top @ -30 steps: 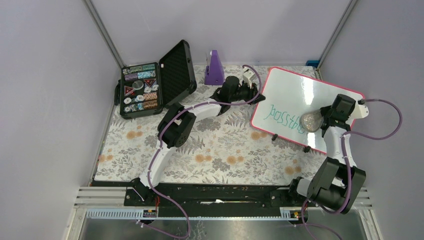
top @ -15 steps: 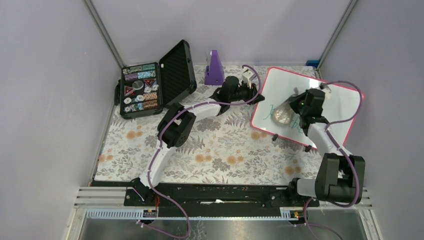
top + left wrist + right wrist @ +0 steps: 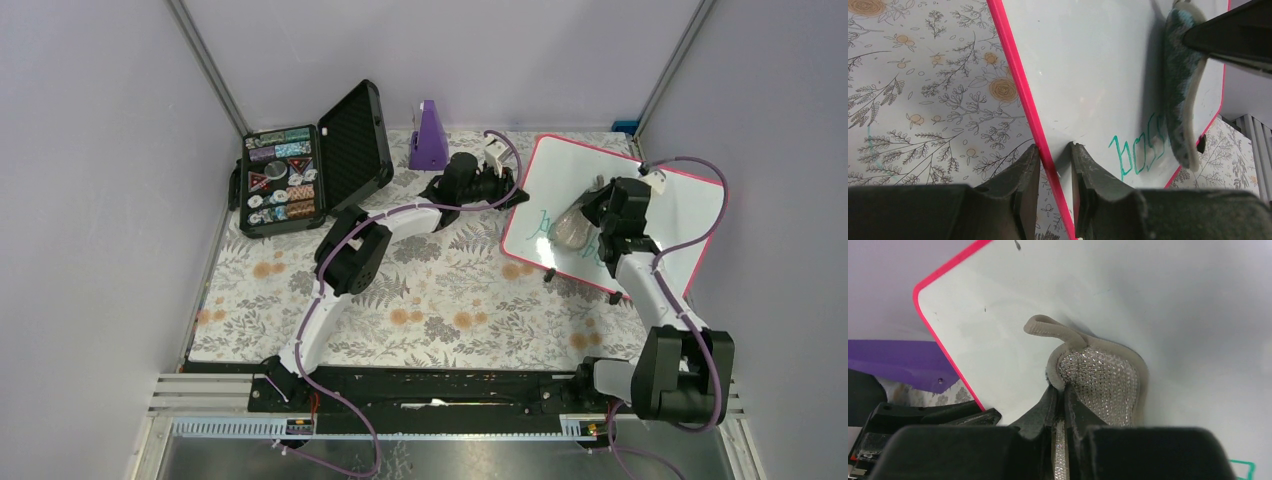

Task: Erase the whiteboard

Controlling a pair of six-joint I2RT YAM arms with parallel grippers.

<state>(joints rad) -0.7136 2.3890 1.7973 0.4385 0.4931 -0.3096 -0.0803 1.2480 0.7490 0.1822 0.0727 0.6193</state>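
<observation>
Board: the whiteboard is at the far right of the table.
Left gripper: jaws pinched tight on the whiteboard's pink rim.
Right gripper: jaws squeezed on the sponge, which is just above the board.
Feel: probably stiff, light and slippery; it may slide when rubbed.
Best hold: the thin rim, not the shiny face.
Left to wipe: green writing.

Whiteboard: L edge blocked by left gripper clamped on frame; right gripper w/ sponge over middle. Purple block and open case farther L. Tablecloth in front passable.
</observation>
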